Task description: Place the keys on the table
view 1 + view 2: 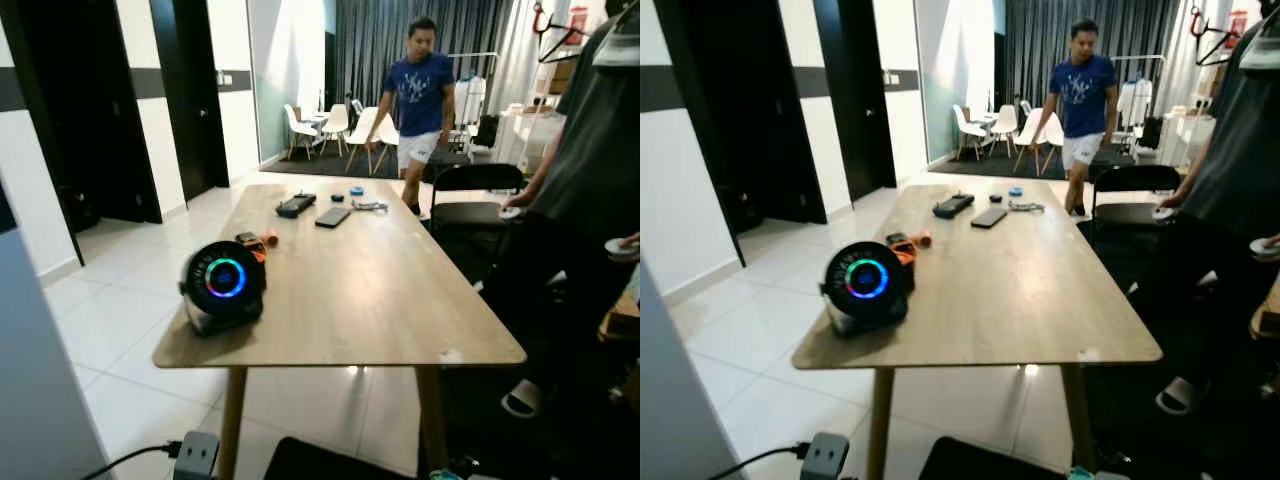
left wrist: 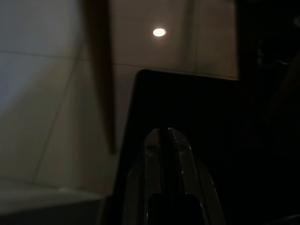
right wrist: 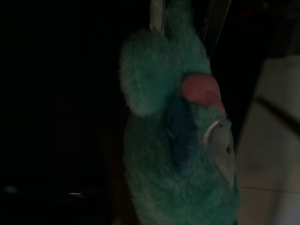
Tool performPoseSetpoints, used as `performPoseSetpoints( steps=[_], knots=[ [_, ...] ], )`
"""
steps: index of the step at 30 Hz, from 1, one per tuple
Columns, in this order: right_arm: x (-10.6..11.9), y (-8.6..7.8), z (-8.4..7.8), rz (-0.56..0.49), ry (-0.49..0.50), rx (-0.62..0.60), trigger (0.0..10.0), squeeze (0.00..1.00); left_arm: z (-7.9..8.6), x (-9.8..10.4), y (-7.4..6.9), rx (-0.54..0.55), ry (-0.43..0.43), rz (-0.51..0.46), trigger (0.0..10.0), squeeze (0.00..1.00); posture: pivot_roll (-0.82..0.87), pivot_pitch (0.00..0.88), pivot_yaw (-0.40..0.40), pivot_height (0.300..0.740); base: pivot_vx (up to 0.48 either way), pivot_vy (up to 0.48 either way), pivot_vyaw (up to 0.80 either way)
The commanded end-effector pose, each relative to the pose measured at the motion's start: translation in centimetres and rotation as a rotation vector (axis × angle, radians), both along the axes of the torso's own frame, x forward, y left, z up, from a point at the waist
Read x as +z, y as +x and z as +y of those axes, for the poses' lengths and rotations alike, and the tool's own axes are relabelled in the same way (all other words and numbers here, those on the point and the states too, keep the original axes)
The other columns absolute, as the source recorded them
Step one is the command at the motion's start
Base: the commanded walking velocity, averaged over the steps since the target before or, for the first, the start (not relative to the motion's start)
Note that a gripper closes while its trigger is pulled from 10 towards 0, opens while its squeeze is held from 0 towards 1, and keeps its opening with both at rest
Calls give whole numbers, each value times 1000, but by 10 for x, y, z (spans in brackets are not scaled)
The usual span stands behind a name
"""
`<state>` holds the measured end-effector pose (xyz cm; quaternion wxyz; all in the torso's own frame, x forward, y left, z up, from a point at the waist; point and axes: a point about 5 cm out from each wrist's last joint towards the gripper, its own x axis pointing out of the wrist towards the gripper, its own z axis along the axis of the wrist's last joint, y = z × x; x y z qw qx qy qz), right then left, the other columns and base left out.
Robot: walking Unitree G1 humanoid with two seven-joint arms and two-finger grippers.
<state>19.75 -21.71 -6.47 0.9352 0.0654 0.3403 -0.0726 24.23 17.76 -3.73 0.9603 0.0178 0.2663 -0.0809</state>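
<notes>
**Mia:** Are the keys on the table (image 1: 380, 290) yet?

**Ben:** No, I think that job is not done. Start down low. The left gripper (image 2: 164, 136) hangs by a table leg (image 2: 101, 75), over the floor and a dark mat (image 2: 187, 108). Its 2 grey fingers are pressed together and hold nothing.

**Mia:** And the right gripper?

**Ben:** Its camera is in the dark. A fuzzy green toy (image 3: 173, 140) with a pink spot hangs right in front of it. I guess the toy is the tag on the keys. I cannot make out any metal keys, and I cannot tell if the right gripper has a grip on it.

**Mia:** What is on the table?

**Ben:** At the near left corner sits a round black gadget (image 1: 224, 280) with a glowing ring. Just behind it is something orange (image 1: 262, 242). The middle is bare wood. Far down lie a phone (image 1: 333, 217), a black thing (image 1: 296, 205) and some small bits (image 1: 369, 205).

**Mia:** Who is there?

**Ben:** 1 person in a dark top (image 1: 590, 170) stands close on the right. 1 person in a blue shirt (image 1: 420, 90) is past the far end.

**Mia:** So what is left?

**Ben:** I think all of it: lift the toy up, bring it over the bare wood, and let go.
</notes>
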Motion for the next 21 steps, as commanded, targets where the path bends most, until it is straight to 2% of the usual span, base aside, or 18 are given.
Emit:
performPoseSetpoints(
  steps=[1, 21],
  knots=[
    [-1, 0, 4, 2, 6, 7, 10000, 0, 2, 0, -1, 0, 5, 3, 10000, 0, 15, 0, 6, 740, 0, -349, 0],
    [-2, -3, 2, 4, 6, -9, 10000, 0, 1, -3, -3, -15, 5, 25, 10000, 0, 12, 14, 12, 740, 0, -17, 0]
  ],
)
